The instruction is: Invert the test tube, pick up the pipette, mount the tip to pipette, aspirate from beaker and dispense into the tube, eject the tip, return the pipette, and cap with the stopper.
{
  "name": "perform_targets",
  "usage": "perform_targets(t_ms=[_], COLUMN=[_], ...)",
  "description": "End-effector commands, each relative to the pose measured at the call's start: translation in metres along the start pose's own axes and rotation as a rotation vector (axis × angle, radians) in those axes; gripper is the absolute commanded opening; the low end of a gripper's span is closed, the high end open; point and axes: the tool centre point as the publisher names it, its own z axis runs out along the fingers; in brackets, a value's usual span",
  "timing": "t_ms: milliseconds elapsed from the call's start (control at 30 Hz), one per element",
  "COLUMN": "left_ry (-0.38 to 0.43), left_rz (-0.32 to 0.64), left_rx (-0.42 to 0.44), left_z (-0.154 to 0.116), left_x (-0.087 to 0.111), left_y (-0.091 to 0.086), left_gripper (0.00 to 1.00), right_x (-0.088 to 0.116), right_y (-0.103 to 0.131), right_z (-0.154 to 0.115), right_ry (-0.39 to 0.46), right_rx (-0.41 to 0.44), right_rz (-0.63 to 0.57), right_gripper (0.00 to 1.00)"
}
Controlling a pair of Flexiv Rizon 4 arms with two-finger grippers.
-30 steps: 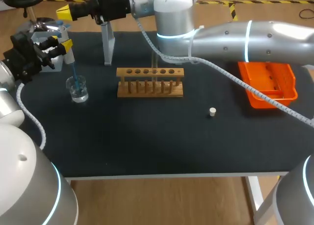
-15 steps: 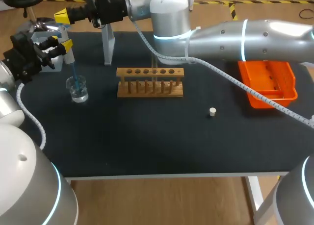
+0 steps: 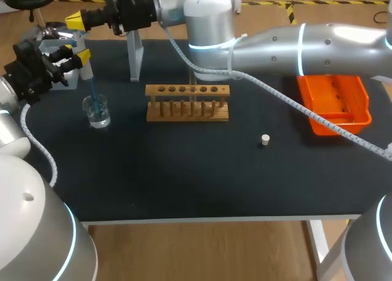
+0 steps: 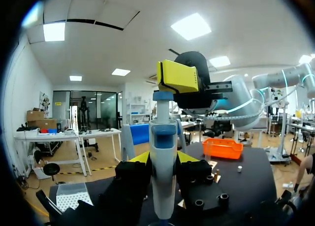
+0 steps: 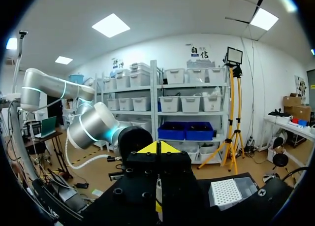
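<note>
Near the table's (image 3: 184,183) left edge, my left gripper (image 3: 68,59) is clamped on the pipette (image 3: 84,62), with the tip box (image 5: 229,192) close by at the back corner. The pipette stands nearly upright, and its blue tip (image 3: 92,90) points down into the beaker (image 3: 97,112). My right gripper (image 3: 82,19), its fingers pressed together on nothing, hangs over the plunger, perhaps touching it. Further right, bare mat lies before the rack (image 3: 187,102), around the stopper (image 3: 265,139), and up to the orange tray (image 3: 361,97).
</note>
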Motion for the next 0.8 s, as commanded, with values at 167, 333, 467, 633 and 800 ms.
perform_targets(t_ms=[167, 333, 467, 633, 800], left_ry=[-0.003, -0.003, -0.003, -0.003, -0.003], left_rz=[0.001, 0.001, 0.001, 0.001, 0.001], left_rx=[0.002, 0.002, 0.002, 0.002, 0.002], left_z=[0.000, 0.000, 0.000, 0.000, 0.000], left_x=[0.001, 0.001, 0.001, 0.001, 0.001], left_y=[0.000, 0.000, 0.000, 0.000, 0.000], left_gripper=[0.00, 0.00, 0.00, 0.00, 0.00], right_x=[-0.006, -0.007, -0.006, -0.006, -0.004], right_y=[-0.006, -0.010, -0.014, -0.020, -0.026], right_z=[0.003, 0.003, 0.001, 0.001, 0.003], right_ry=[0.003, 0.000, -0.003, -0.004, -0.001], right_rx=[0.001, 0.000, 0.001, 0.001, 0.002], right_rz=[0.008, 0.013, 0.019, 0.026, 0.035], right_gripper=[0.00, 0.00, 0.00, 0.00, 0.00])
